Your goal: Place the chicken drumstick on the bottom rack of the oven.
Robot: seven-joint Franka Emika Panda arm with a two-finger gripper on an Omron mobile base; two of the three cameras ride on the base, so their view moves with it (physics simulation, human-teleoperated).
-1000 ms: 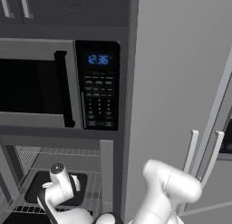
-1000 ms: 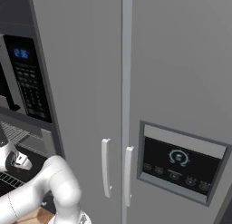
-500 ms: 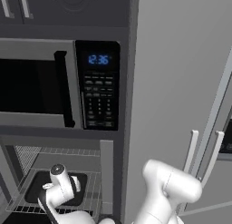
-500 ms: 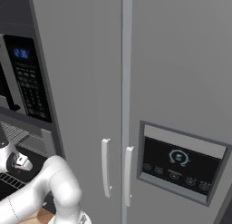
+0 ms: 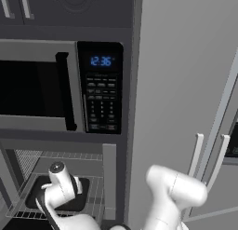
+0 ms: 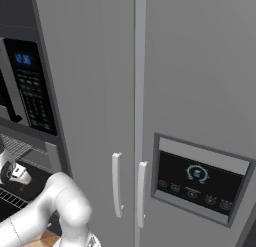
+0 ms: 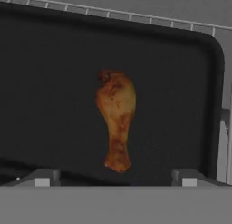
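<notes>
Chicken drumstick [image 7: 116, 119] lies free mid-tray [image 7: 45, 82] on the bottom rack [image 5: 95, 196]; hand [image 7: 116, 177] released, risen slightly; placement appears complete.

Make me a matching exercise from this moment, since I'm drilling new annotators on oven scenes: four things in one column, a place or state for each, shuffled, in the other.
Things:
1. chicken drumstick
2. gripper
3. microwave
4. dark tray

Places or states:
A. above the oven cavity, blue clock lit
B. lying loose on the tray, between the open fingers
C. sitting on the bottom rack
D. open, fingertips apart on either side of the bone end

Pairs: 1-B, 2-D, 3-A, 4-C
</notes>
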